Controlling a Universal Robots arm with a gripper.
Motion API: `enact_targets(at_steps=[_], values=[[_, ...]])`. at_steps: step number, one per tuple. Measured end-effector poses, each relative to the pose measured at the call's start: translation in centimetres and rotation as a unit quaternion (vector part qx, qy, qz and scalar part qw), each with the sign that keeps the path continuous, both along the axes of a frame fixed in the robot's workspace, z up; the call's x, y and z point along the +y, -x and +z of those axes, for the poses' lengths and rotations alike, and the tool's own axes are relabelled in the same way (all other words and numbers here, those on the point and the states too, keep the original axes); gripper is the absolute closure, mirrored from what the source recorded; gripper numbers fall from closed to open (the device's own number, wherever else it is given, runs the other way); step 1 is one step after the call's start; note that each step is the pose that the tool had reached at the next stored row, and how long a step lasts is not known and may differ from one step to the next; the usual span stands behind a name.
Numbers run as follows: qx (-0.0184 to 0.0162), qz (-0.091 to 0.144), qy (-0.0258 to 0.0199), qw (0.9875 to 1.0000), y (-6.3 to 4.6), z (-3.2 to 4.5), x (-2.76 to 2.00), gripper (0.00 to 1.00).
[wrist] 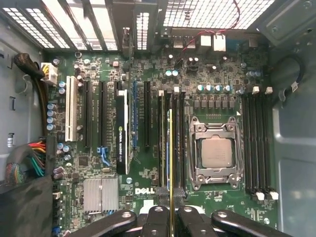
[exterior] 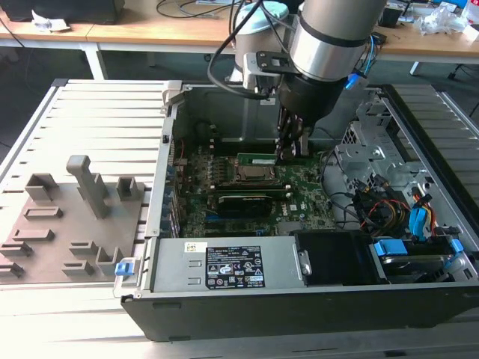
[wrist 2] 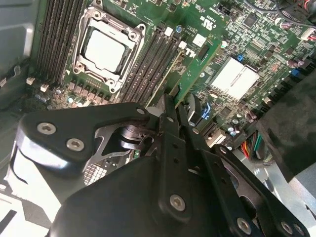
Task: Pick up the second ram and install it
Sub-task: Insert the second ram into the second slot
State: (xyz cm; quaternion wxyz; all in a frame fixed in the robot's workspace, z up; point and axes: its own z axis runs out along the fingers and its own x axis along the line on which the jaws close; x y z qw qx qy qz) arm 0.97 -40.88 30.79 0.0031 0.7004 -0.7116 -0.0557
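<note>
A misseat is judged to be the chief risk here: the second ram (wrist 2: 193, 66) is held on edge above the bank of memory slots (wrist: 174, 143) just beside the processor socket (wrist: 215, 152), and if the stick is brought down slightly skewed, or over the neighbouring slot, its contact edge could be forced against the slot wall instead of into the channel. Damage to the motherboard (wrist: 123, 74) could follow from such pressure, and a stick gripped only along its upper edge could be tipped or could slip between the pads. Whether the latches at the slot ends stand open cannot be told, and a closed latch would be judged a further cause of a failed seating. The black card (exterior: 243, 202) standing in a slot on the far side of the memory bank from the socket is kept well apart from the stick, so a collision there is judged unlikely. The gripper (wrist 2: 178, 107) is seen closed almost fully, its fingers pinched on the thin green board, which runs out from between the fingertips toward the slots in the second wrist view. In the exterior view the gripper is lowered inside the open computer case (exterior: 224, 299), just above the motherboard, with the grey fixture blocks (exterior: 75, 217) left well apart on the exterior view's left.
</note>
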Motion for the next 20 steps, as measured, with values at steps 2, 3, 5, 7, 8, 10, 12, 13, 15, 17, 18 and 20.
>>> enact_targets(at_steps=[2,3,5,7,8,10,12,13,15,17,18,20], values=[[0.0000,0.000,0.0000,1.0000,0.2,-0.23,0.08,0.86],[0.0000,0.000,0.0000,1.0000,0.3,-0.30,0.14,0.86],[0.0000,0.000,0.0000,1.0000,1.0,-0.52,0.56,0.86],[0.0000,0.000,-0.0006,1.0000,1.4,-0.61,0.92,0.86],[0.0000,0.000,-0.0007,1.0000,1.5,-0.63,1.03,0.86],[0.0000,0.000,-0.0010,1.0000,1.7,-0.72,1.39,0.86],[0.0000,0.000,-0.0010,1.0000,1.8,-0.84,1.58,0.86],[0.0000,0.000,-0.0011,1.0000,1.8,-0.93,1.65,0.86],[0.0000,0.000,-0.0011,1.0000,1.8,-1.09,1.74,0.86],[0.0000,0.000,-0.0010,1.0000,1.9,-1.22,1.87,0.86],[0.0000,0.000,-0.0010,1.0000,1.9,-1.32,2.00,0.86],[0.0000,0.000,-0.0010,1.0000,1.9,-1.41,2.13,0.86]])
